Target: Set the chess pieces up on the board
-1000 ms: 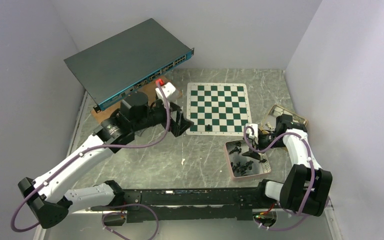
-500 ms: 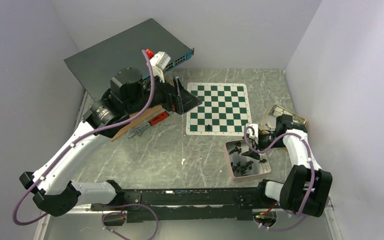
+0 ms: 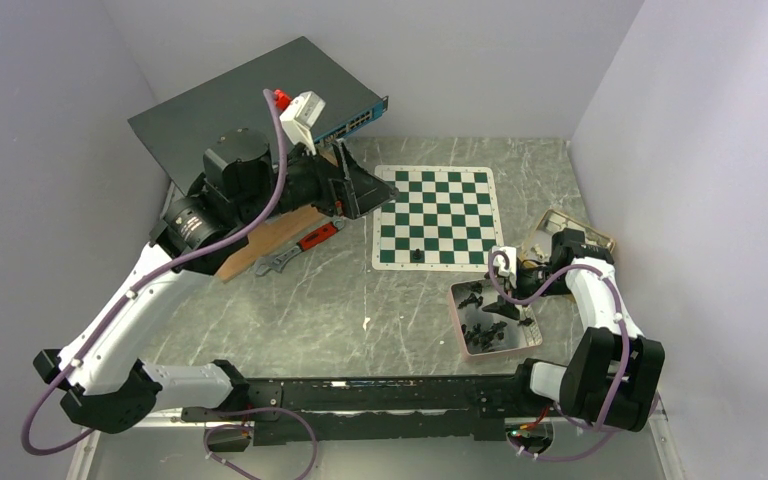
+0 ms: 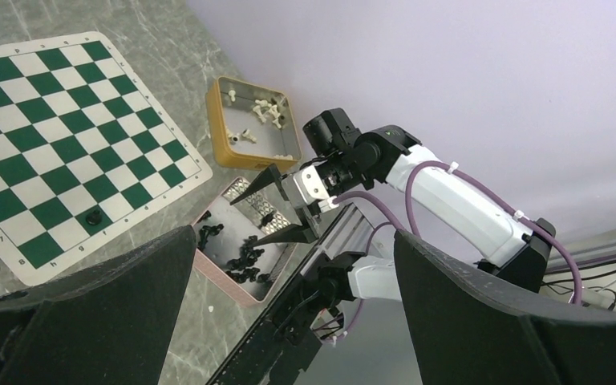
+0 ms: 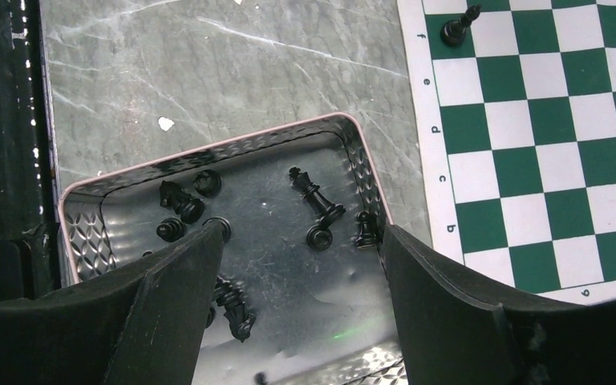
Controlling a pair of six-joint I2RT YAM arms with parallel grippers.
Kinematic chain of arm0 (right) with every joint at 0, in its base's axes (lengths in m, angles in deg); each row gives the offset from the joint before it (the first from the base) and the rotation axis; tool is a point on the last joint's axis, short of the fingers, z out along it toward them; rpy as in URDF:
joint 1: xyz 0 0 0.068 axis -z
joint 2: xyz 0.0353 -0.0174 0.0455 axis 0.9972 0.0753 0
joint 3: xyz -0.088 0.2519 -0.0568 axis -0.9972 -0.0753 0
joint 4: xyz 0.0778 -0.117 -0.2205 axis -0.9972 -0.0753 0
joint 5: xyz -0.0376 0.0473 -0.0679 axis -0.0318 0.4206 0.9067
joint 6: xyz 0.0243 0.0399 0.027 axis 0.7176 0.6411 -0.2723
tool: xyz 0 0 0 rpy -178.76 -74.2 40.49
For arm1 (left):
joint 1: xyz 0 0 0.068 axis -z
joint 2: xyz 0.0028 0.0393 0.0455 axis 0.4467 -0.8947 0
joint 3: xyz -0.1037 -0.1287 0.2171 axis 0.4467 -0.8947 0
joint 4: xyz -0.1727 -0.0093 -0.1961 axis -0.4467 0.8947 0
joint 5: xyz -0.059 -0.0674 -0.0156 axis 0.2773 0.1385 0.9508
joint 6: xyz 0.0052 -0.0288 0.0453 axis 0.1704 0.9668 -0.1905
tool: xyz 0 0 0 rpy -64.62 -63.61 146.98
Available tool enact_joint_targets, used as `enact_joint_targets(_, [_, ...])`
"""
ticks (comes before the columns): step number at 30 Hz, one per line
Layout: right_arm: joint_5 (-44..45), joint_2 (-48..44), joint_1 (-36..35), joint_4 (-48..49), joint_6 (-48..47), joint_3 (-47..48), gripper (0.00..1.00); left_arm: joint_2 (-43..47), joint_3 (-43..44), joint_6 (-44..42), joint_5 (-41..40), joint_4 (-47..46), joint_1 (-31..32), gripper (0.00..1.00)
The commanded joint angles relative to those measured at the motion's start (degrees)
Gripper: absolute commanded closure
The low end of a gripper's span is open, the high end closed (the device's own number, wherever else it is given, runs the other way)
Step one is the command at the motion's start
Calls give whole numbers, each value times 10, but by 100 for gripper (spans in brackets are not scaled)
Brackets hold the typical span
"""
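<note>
At far left a network switch point(image 3: 230, 110) leans against the back wall. In front of it the left gripper point(image 3: 368, 190) hangs raised above the bench point(image 3: 360, 310), jaws spread wide and holding nothing, just off the left edge of the board point(image 3: 435, 215). Beneath that arm lie a wooden plank point(image 3: 270, 232) and a red-handled tool point(image 3: 305, 243).

The board, a flat mat of dark green and white squares with a white border, lies square at the middle of the bench. A lone black piece point(image 3: 417, 256) stands on it, in the row nearest the arms. It has a round base and a slim, pointed top; its rank is too small to tell.

To the right, just off the board's near corner, a pink-rimmed metal tray point(image 3: 457, 318) holds the other black chess pieces point(image 5: 317, 200), some upright, several toppled on its smooth floor. The right gripper point(image 3: 490, 298) hovers over them, jaws parted and empty. Beyond it a yellow tin point(image 4: 218, 120) holds small cream pieces point(image 4: 266, 112).

By this evidence the job has barely begun: one piece set, nearly all to come, and the next move looks to be a pick from the tray.
</note>
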Motion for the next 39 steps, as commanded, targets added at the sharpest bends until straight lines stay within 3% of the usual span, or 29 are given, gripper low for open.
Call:
enact_joint_targets(1, [-31, 1, 0, 1, -1, 3, 24, 9, 11, 8, 8, -16, -9, 1])
enact_joint_targets(8, [-28, 2, 0, 2, 6, 8, 24, 27, -31, -70, 4, -45, -13, 1])
enact_joint_targets(19, [6, -2, -1, 11, -53, -7, 25, 142, -345, -326, 120, -236, -22, 1])
enact_joint_targets(23, [36, 44, -1, -4, -88, 17, 36, 173, -445, -419, 138, -289, -20, 1])
enact_joint_targets(28, [47, 87, -5, 6, -96, 17, 47, 185, -464, -457, 117, -280, 2, 2])
enact_joint_targets(39, [94, 115, -54, 121, 4, 6, 51, 184, -461, -459, 91, -268, 12, 1])
